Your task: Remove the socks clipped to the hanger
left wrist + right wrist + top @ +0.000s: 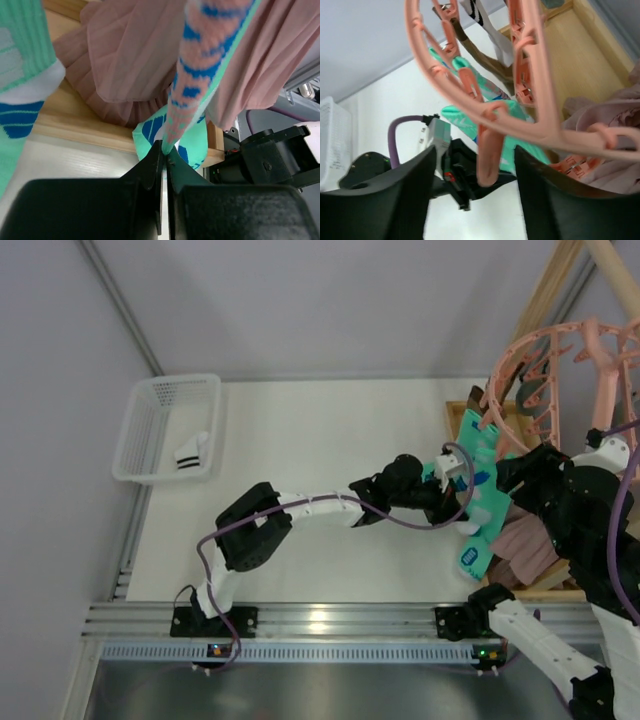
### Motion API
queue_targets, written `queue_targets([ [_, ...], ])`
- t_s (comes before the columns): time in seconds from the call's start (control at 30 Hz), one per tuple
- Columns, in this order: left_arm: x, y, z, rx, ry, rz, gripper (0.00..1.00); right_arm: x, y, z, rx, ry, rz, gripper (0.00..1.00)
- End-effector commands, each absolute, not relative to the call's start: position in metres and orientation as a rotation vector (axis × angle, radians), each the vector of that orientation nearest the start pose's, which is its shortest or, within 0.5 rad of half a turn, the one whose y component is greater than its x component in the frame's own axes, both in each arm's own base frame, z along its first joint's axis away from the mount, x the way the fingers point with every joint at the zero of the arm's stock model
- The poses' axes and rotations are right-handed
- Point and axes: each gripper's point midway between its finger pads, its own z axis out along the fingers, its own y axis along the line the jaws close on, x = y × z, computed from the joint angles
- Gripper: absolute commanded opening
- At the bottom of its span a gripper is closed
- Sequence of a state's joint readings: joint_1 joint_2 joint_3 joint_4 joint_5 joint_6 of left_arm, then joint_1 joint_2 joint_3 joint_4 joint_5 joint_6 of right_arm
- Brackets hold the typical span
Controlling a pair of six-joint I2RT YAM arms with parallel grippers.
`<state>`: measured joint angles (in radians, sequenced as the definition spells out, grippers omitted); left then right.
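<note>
- Left wrist view: the left gripper [164,150] is pinched shut on the bottom edge of a mint sock [212,55]. The sock hangs down from above, in front of a pink cloth [125,60].
- Top view: that sock hangs off the near-left side of the hanger [560,360] at the table's right, and the left arm reaches across to it.
- Right wrist view: the right gripper [476,167] stands open, its fingers [400,195] on either side of a clip [487,150] under the hanger ring. I cannot tell whether a pad touches the clip, or which sock that clip holds.
- The step in hand looks like freeing the mint sock: one gripper presses the clip open while the other draws the sock down.
- To do it well, squeeze the clip squarely first, so it lets go before any pull. Otherwise the hanger is likely to swing and tilt.
- Pull gently, straight down along the sock's length and not sideways. The hold is only on a thin edge and could slip.
- Steer clear of the other sock [22,55] hanging beside it, and of the cloth.
- A white sock [192,452] lies in the basket [135,440] at far left, well apart, and the freed sock likely goes there too.
- More socks are clipped up, a brown sock [485,57] among them, so much of the task looks undone.
</note>
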<state>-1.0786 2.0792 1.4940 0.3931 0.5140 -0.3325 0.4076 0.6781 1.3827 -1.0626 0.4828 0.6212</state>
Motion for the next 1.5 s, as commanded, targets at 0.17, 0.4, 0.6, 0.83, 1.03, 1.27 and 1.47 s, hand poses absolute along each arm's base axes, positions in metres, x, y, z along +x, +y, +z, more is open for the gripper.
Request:
queue_targets([
  [0.17, 0.221, -0.534, 0.244, 0.681, 1.680, -1.270, 0.00, 0.175, 0.022, 0.368, 0.497, 1.817, 0.320, 0.99],
  [0.4, 0.237, -0.473, 0.248, 0.427, 1.681, -0.924, 0.00, 0.175, 0.053, 0.387, 0.433, 1.790, 0.530, 0.99],
  [0.6, 0.227, -0.448, 0.270, 0.371, 1.633, -0.845, 0.00, 0.179, 0.095, 0.404, 0.337, 1.827, 0.744, 0.99],
  [0.83, 0.201, -0.438, 0.299, 0.407, 1.624, -0.997, 0.00, 0.180, 0.099, 0.416, 0.289, 1.771, 0.772, 0.97],
  [1.03, 0.151, -0.441, 0.330, 0.571, 1.556, -1.275, 0.00, 0.189, 0.087, 0.408, 0.323, 1.722, 0.700, 0.93],
  [1.27, 0.107, -0.438, 0.358, 0.714, 1.516, -1.566, 0.00, 0.193, 0.067, 0.405, 0.425, 1.619, 0.650, 0.87],
  [1.47, 0.095, -0.430, 0.360, 0.773, 1.551, -1.717, 0.00, 0.196, 0.055, 0.406, 0.512, 1.531, 0.652, 0.82],
])
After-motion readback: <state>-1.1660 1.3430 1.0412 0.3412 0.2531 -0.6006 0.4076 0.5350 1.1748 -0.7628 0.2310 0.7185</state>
